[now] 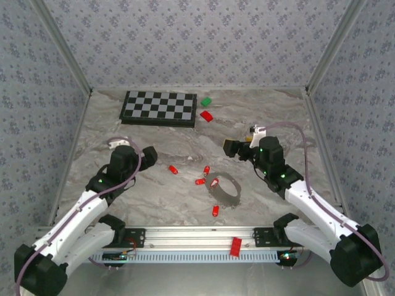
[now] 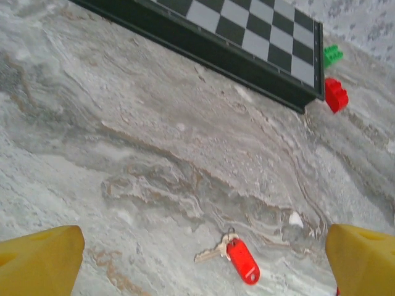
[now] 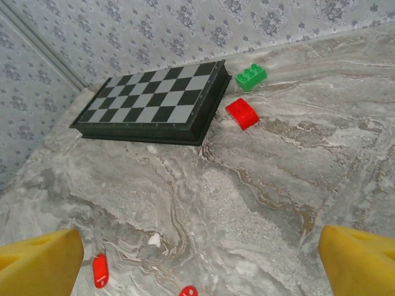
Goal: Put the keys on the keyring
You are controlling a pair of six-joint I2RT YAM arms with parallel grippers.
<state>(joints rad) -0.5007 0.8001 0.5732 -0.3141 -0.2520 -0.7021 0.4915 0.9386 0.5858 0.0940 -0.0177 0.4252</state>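
On the desk we see keys strewn by the keyring; left tool and right tool both gape, empty.

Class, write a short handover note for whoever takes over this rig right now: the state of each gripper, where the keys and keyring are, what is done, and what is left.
Left gripper: open, empty, over the left half of the table.
Right gripper: open, empty, over the right half, slightly further back.
Keyring: flat on the table, centre front.
Keys: five, loose. Three lie near the ring's left rim, one further left, one in front of the ring.
Done: nothing visibly threaded; the key nearest the rim is too small to judge.
Left: thread every key onto the ring.
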